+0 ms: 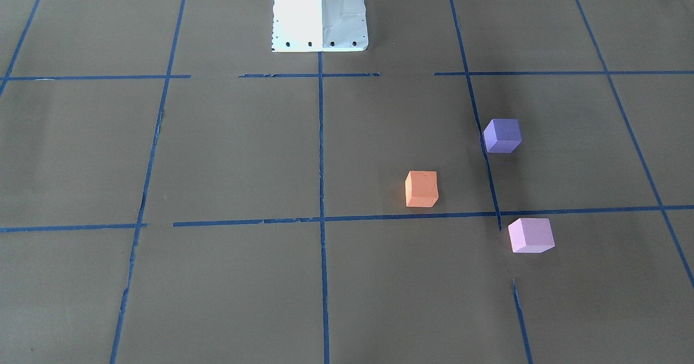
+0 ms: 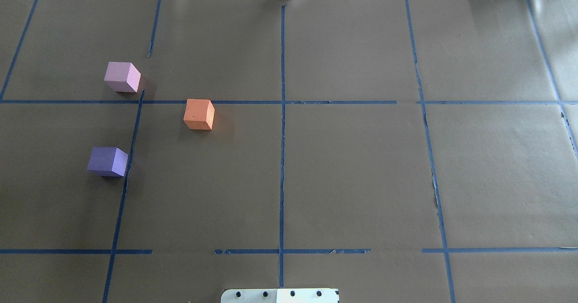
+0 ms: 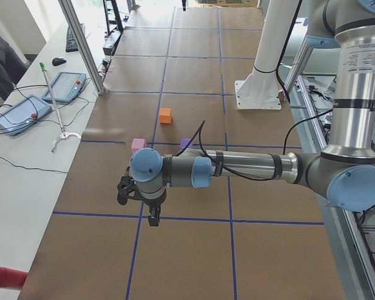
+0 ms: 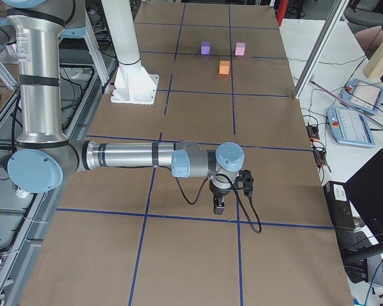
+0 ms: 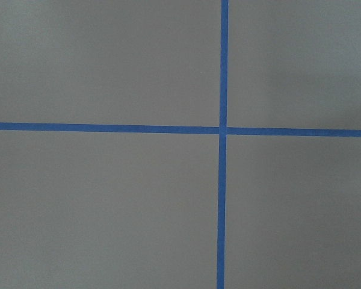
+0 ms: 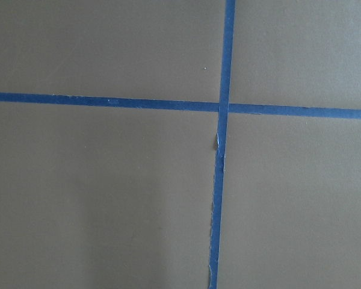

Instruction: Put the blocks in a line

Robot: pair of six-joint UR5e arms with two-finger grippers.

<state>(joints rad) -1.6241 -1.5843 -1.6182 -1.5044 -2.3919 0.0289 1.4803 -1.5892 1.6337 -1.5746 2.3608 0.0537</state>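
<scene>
Three blocks lie apart on the brown paper on the robot's left half. The orange block (image 1: 421,189) (image 2: 198,114) is nearest the table's middle. The violet-purple block (image 1: 502,135) (image 2: 107,161) lies closer to the robot's side. The pale pink block (image 1: 531,235) (image 2: 122,76) lies farther out. My left gripper (image 3: 153,219) hangs over a tape crossing at the table's left end, well short of the blocks. My right gripper (image 4: 218,207) hangs over a crossing at the right end, far from them. Both grippers show only in the side views, so I cannot tell whether they are open or shut. The wrist views show only paper and tape.
The white robot pedestal (image 1: 320,14) (image 2: 280,295) stands at the table's middle on the robot's side. Teach pendants (image 3: 15,112) (image 4: 354,124) and cables lie on side tables. An aluminium post (image 3: 81,44) stands at the table's outer edge.
</scene>
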